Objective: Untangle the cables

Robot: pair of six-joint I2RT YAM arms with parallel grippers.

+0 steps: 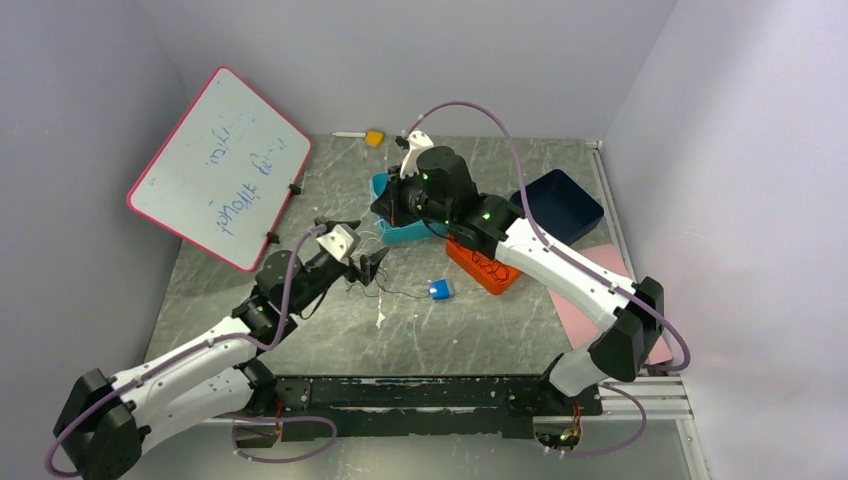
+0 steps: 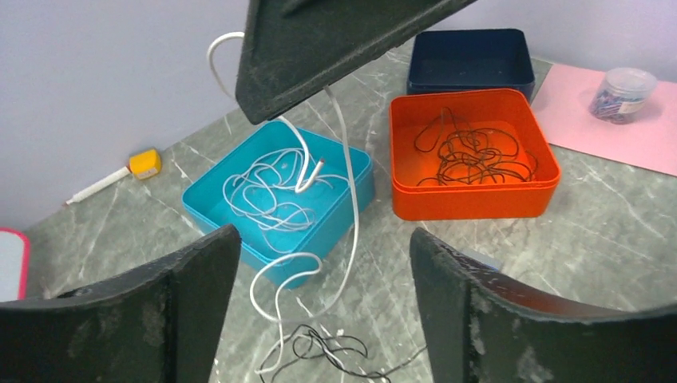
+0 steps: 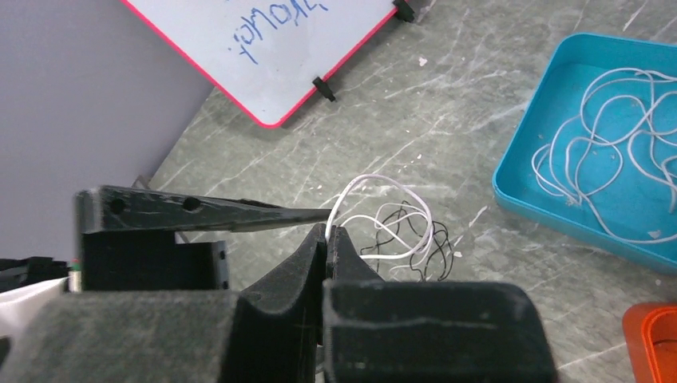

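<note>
Our white left arm (image 1: 190,365) reaches from the near left toward the middle, its black left gripper (image 2: 323,235) spread wide. Our white right arm (image 1: 560,265) bends in from the near right — its black right gripper (image 3: 327,231), raised higher, is pinched on a thin white cable (image 3: 371,177).

R arm (image 1: 560,265) is hiding most of teal tray (image 1: 405,233), part of orange tray (image 1: 490,275) in top view. Cables (image 2: 319,349) are running off btm edge, L wrist. Whiteboard (image 1: 220,165) text is reading illegible.
</note>
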